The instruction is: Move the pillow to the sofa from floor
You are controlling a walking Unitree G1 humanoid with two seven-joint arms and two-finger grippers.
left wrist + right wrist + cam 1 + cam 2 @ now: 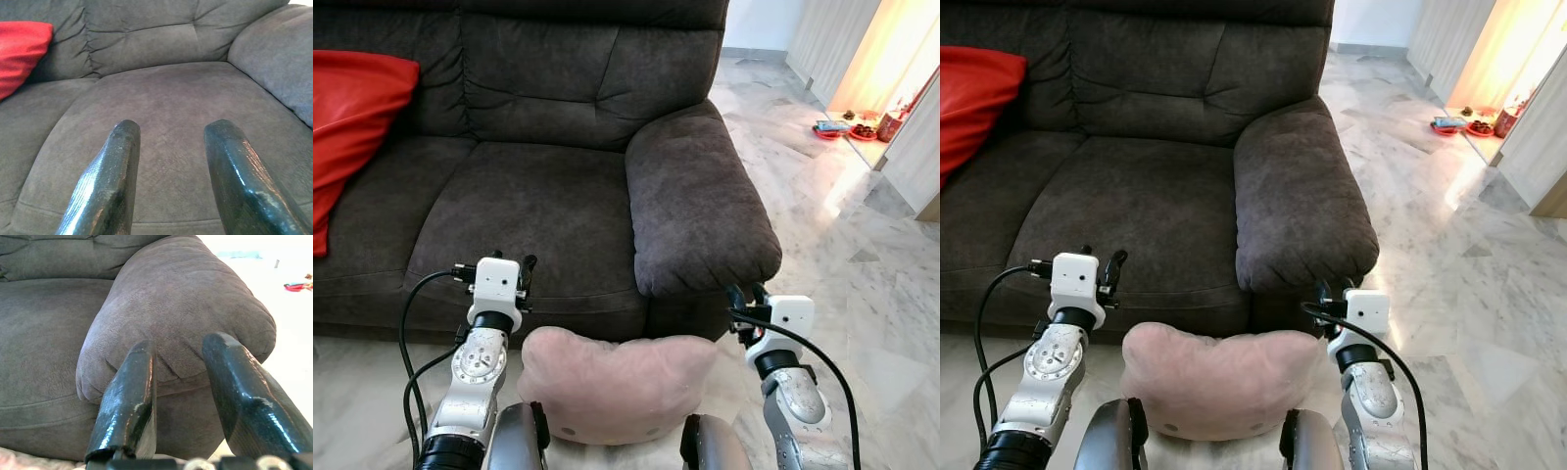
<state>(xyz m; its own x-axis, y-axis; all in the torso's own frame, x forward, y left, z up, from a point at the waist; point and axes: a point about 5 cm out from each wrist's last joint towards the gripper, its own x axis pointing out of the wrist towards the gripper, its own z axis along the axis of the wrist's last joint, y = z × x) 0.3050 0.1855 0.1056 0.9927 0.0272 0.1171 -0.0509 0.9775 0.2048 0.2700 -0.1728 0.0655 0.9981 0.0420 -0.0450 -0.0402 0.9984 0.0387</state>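
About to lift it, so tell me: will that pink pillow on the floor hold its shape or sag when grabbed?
The pink pillow looks plush and rounded, with a dip in its top edge, so it will probably sag and squash under the jaws. It is likely light for its bulk. Its fuzzy cover should not slip much.

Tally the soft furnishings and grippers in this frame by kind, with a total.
Pink pillow, on the floor in front of the sofa: 1
Red cushion: 1
Sofa: 1
Grippers, left and right, both open: 2
Total: 5
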